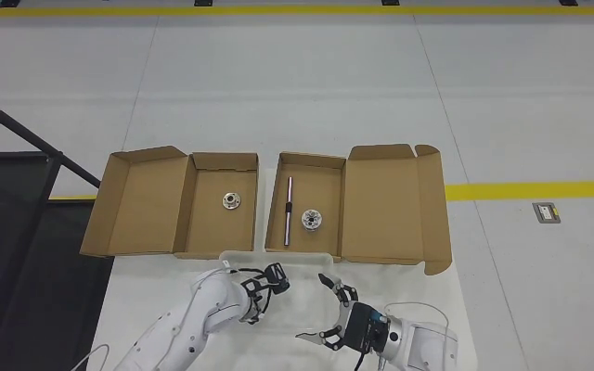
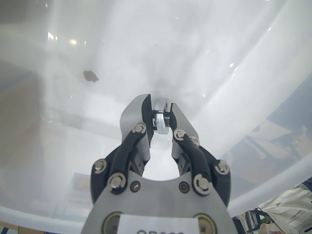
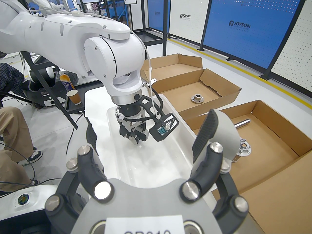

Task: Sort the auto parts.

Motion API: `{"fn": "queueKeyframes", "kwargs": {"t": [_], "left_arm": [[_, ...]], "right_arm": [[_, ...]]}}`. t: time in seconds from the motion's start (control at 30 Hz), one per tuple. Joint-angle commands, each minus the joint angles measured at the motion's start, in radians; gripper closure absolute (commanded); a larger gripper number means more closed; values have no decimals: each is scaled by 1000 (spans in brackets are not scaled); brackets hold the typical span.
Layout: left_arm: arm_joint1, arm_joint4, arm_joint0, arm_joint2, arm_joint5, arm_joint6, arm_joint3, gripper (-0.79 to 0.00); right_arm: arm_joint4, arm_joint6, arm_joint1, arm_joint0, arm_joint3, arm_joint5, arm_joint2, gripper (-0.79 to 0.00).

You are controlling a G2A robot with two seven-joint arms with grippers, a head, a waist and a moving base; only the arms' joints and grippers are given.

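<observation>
My left gripper [image 2: 159,104] is down inside the white tray [image 2: 185,37] and is shut on a small silver metal part [image 2: 160,121]. The right wrist view shows that same gripper [image 3: 135,141] pointing down at the tray floor [image 3: 146,161]. My right gripper [image 3: 151,135] hangs open above the tray's near end, nothing between its fingers. In the top view it [image 1: 311,306] sits to the right of the left arm's wrist [image 1: 260,287]. The left cardboard box [image 1: 223,232] holds one flange [image 1: 229,199]. The right box [image 1: 306,167] holds a steel rod [image 1: 289,211] and a flange [image 1: 312,219].
Both boxes lie open behind the tray with their lids folded outward [image 1: 139,199] [image 1: 390,204]. A small dark speck [image 2: 90,76] lies on the tray floor. A paper cup [image 3: 73,96] and a bottle [image 3: 64,80] stand on a side shelf beyond the table.
</observation>
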Motion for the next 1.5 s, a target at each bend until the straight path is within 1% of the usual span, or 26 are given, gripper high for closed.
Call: {"fn": "queueKeyframes", "kwargs": {"t": [0.0, 0.13, 0.3, 0.4, 0.67, 0.73, 1.1, 1.17, 1.2, 1.33, 1.43, 1.47], "left_arm": [[2, -15, -1, -14, -2, 8, -13, 0], [13, -68, 10, -78, -6, 27, -81, 0], [37, -130, 54, -194, 2, 58, -233, 0], [48, -114, 78, -250, 19, 68, -292, 0], [60, -182, 110, -377, 74, 200, -336, 0], [61, -189, 120, -395, 90, 224, -340, 0], [61, -189, 120, -395, 90, 224, -340, 0], [60, -152, 130, -397, 123, 265, -337, 0], [59, -141, 127, -400, 154, 288, -325, 0], [43, -121, 65, -399, 304, 396, -211, 0], [24, -193, -5, -386, 383, 459, -82, 0], [19, -184, -32, -377, 409, 480, -36, 0]], "right_arm": [[0, 0, 0, 0, 0, 0, 0, -785], [0, 0, 0, 0, 0, 0, 0, -785], [0, 0, 0, 0, 0, 0, 0, -785], [0, 0, 0, 0, 0, 0, 0, -785], [0, 0, 0, 0, 0, 0, 0, -785], [0, 0, 0, 0, 0, 0, 0, -785], [0, 0, 0, 0, 0, 0, 0, -785], [0, 0, 0, 0, 0, 0, 0, -785], [0, 0, 0, 0, 0, 0, 0, -785], [0, 0, 0, 0, 0, 0, 0, -785], [0, 0, 0, 0, 0, 0, 0, -785], [0, 0, 0, 0, 0, 0, 0, -785]]}}
